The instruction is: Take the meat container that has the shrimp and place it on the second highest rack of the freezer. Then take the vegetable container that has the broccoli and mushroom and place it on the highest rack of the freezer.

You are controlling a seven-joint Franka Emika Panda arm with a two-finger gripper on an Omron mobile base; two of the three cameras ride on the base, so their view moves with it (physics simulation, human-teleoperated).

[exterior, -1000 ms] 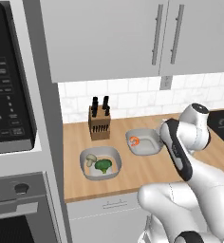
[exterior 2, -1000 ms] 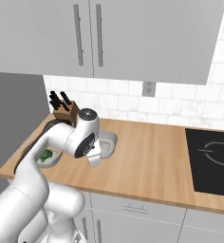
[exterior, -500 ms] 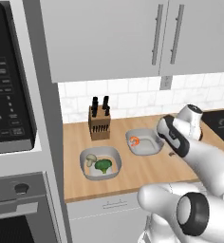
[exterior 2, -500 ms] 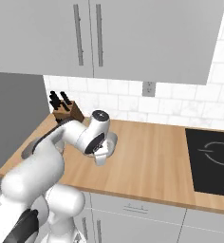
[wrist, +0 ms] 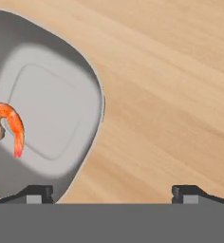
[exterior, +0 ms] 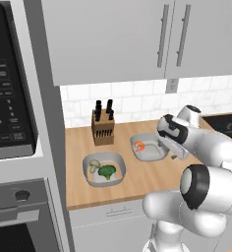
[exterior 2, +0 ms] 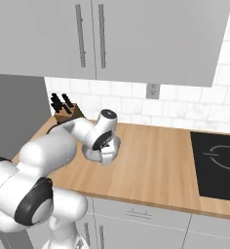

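The gripper [wrist: 112,192] hangs wide open and empty over the right rim of the grey meat container [wrist: 92,102], whose shrimp [wrist: 9,124] lies inside, on the wooden desk [wrist: 180,95].

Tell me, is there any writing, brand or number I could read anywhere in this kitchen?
Microwave keypad: pale marks on the buttons, too blurred to read.
Oven panel: a knob, no legible label.
Cooktop: a ring outline only, no words.
Bowls, knife block, cabinets: no text at all.
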